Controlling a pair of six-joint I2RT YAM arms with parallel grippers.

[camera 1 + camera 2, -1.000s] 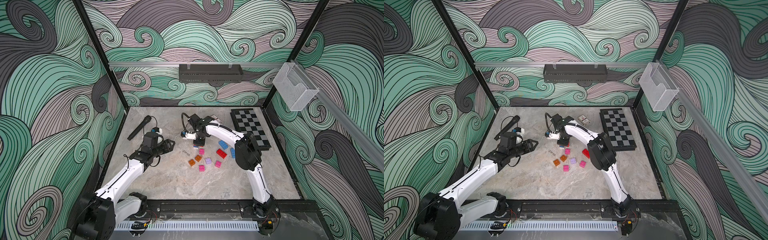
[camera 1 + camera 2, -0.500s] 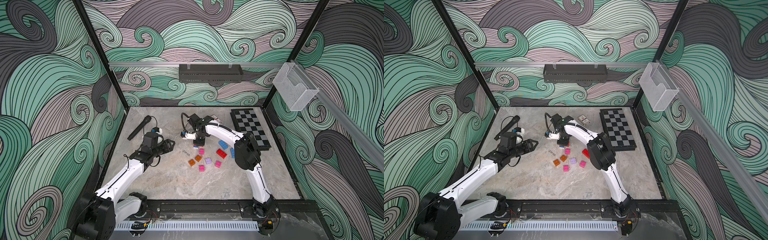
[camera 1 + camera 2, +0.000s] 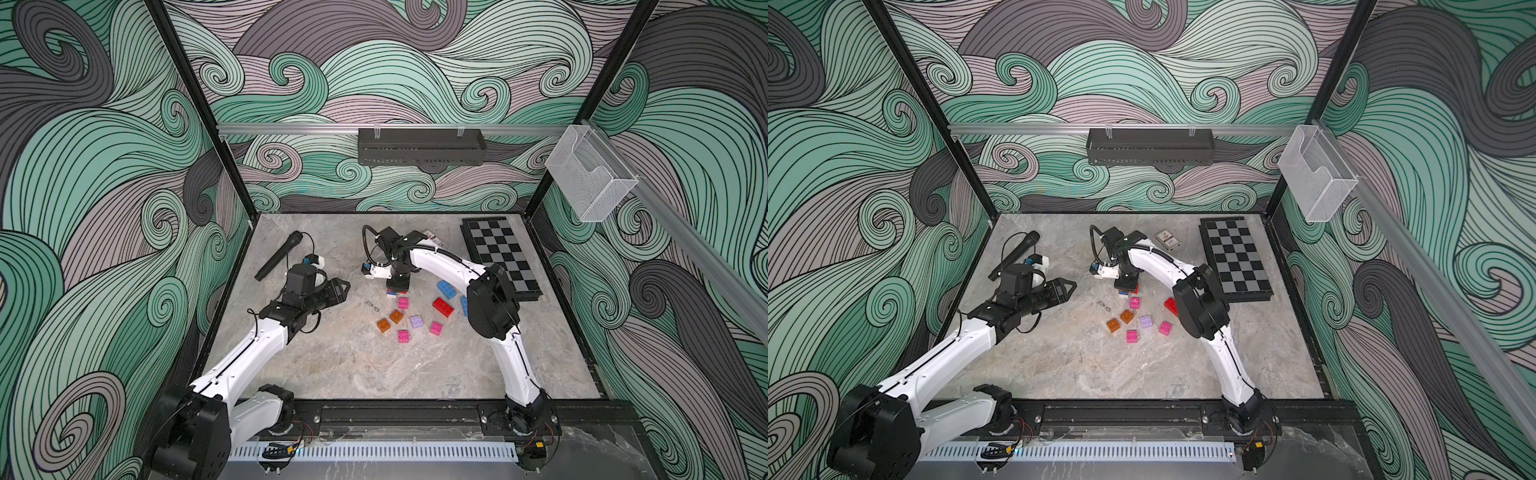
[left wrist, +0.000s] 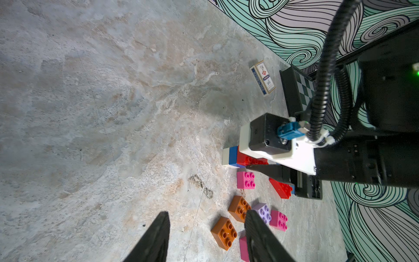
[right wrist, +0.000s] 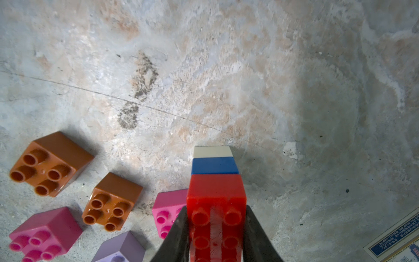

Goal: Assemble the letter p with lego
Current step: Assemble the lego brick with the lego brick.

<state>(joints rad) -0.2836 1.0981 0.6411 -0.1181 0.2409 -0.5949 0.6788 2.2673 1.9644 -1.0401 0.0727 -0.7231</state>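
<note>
Right, top views first. The right gripper [image 3: 397,286] points down onto the stack [image 3: 391,294], which sits near the middle of the tabletop [image 3: 332,365], slightly toward the far edge. The gripper hides most of the stack in both top views. Loose bricks [image 3: 403,336] lie scattered just on its near side. The left gripper [image 3: 343,286] hangs toward the left edge, well apart from the stack, about half open and empty.

Left wrist: the stack stands upright. White brick [image 4: 226,156] is at the bottom, seemingly on the tabletop, blue brick [image 4: 232,156] in the middle, red brick [image 4: 248,160] on top, studs up. Deck [image 4: 263,78] lies off toward the far edge.

Right wrist: fingers [image 5: 176,231] clamp the red brick's two long sides, jaws closed on it. Red is oblong, its long axis level and running back between the fingers. Its heading against the tabletop edges I can't tell.

Judgement: light, rigid, not fragile. The smooth walls are a bit slippery, so grip flat opposite sides, as here. Stud joints hold by friction only, so a side load or tilt may pop blue or white off.
</note>
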